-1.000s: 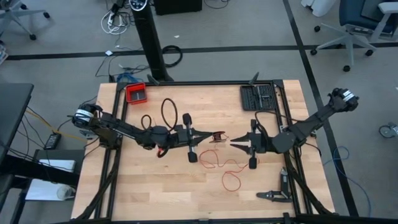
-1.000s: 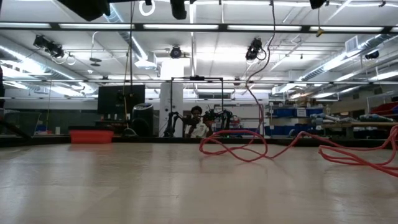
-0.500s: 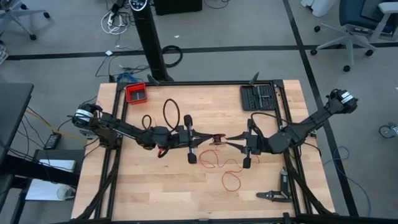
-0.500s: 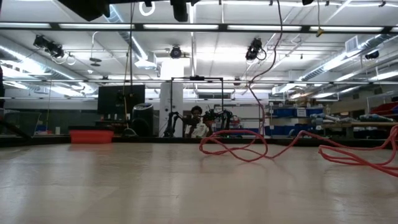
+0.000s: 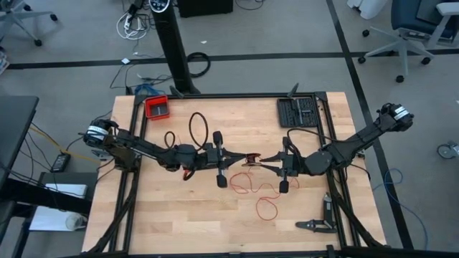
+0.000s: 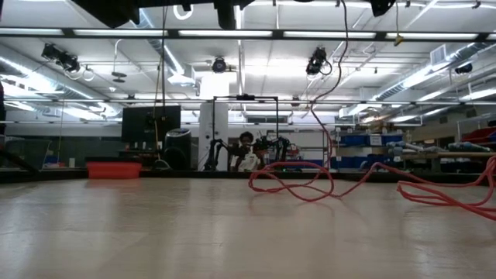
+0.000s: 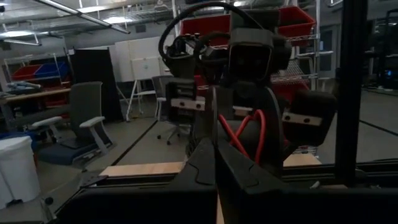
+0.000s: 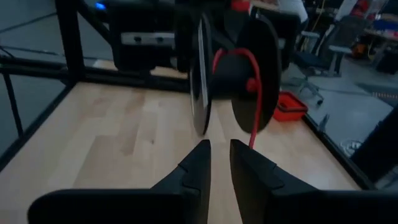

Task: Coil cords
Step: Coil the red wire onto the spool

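A thin red cord [image 5: 257, 188] lies in loose loops on the wooden table's middle. One strand [image 6: 329, 70] rises from them to a small black spool [image 5: 250, 159], where some of the cord is wound on the hub [image 8: 233, 59]. My left gripper [image 5: 242, 159] is shut on the spool and keeps it above the table. My right gripper [image 5: 262, 160] faces it from the table's right. Its fingertips [image 8: 216, 155] stand a little apart just short of the spool, with nothing between them. The cord hangs beside one finger [image 8: 252, 134]; whether they touch, I cannot tell. My left gripper pinches one thin disc of the spool by its edge [image 7: 215, 124] between its two fingers. The fingers come in about level from the table's left. The spool is lifted clear of the table, its discs upright, and the cord hangs slack from it.
A red tray [image 5: 157, 107] stands at the far left and a black cable loop [image 5: 196, 129] stands up over my left arm. A black tool tray [image 5: 298, 112] sits at the far right, and a dark tool [image 5: 315, 224] lies near the front right corner.
My right gripper has moved a short way toward the table's left and now stands close before the spool. The left gripper and the spool have kept still.
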